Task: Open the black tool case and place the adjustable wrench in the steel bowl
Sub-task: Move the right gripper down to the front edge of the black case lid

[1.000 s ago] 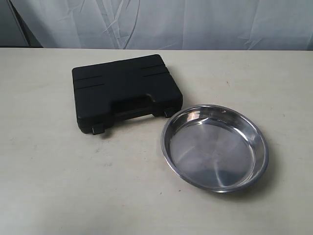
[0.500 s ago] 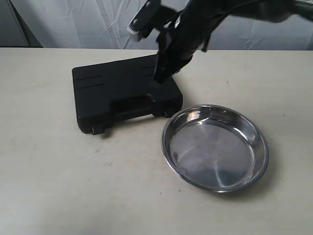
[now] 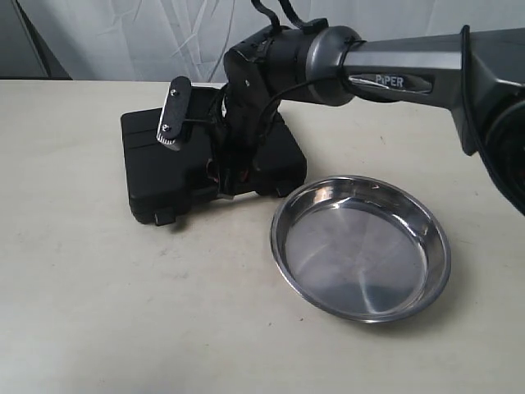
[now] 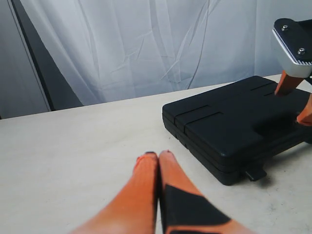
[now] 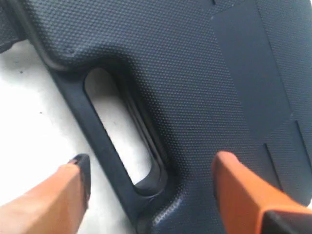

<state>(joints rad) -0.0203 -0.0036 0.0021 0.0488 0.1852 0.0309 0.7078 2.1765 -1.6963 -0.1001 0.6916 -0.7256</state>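
Note:
The black tool case (image 3: 152, 176) lies shut on the table, its handle slot and two latches facing the front edge. To its right sits the steel bowl (image 3: 361, 254), with nothing in it. My right gripper (image 3: 232, 174) reaches across from the right and hangs low over the case's handle side. It is open: one finger is over the table outside the handle bar, the other over the lid (image 5: 204, 73). The left gripper (image 4: 158, 155) is shut and holds nothing, well above the table, apart from the case (image 4: 234, 122). The adjustable wrench is not in view.
A white curtain (image 3: 123, 41) hangs behind the table's far edge. The right arm's grey forearm (image 3: 410, 70) spans the space above the bowl. Bare tabletop (image 3: 123, 312) stretches in front of the case and bowl.
A second ago no arm was in the exterior view. The right arm came in from the upper right and has dropped onto the case's handle side.

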